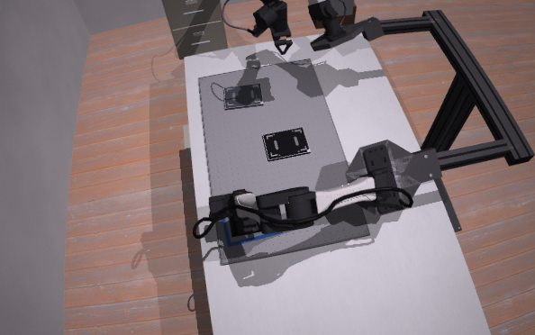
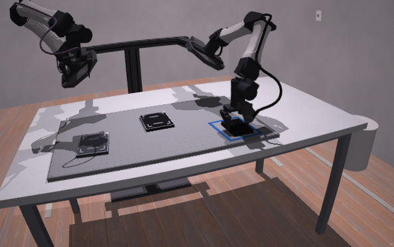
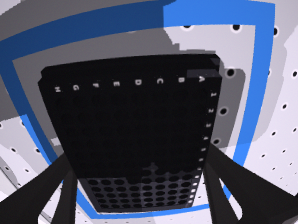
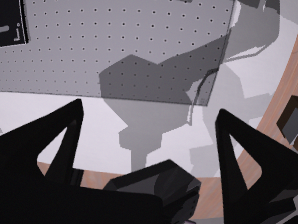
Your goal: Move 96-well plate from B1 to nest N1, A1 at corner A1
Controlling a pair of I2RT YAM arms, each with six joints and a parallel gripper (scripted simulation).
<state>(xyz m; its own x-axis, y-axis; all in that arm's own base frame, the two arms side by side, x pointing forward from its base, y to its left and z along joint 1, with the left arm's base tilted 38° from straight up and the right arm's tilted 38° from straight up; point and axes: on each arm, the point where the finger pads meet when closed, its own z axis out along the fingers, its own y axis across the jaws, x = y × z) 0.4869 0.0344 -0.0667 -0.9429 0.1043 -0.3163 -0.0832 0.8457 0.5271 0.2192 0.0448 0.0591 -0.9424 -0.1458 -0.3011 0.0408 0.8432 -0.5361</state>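
The black 96-well plate (image 2: 237, 129) (image 3: 131, 120) lies inside the blue outline of B1 (image 1: 252, 239) (image 2: 219, 131) (image 3: 215, 15). Its letters H to A run along its upper edge in the left wrist view, with A and 1 at the upper right corner. My left gripper (image 2: 238, 122) (image 3: 137, 151) is shut on the plate, one finger against each long side; the plate is low at the board. The nest N1 (image 1: 243, 96) (image 2: 93, 145) is the farther dark one on the right, seen from the arms. My right gripper (image 4: 151, 110) is open and empty, high up away from the plate.
A second dark nest (image 1: 286, 144) (image 2: 156, 121) sits between B1 and N1, also partly in the right wrist view. All stand on the grey perforated board (image 1: 243, 167) (image 2: 132, 146). The arms' metal frame (image 1: 477, 81) (image 2: 132, 66) stands on their side of the white table.
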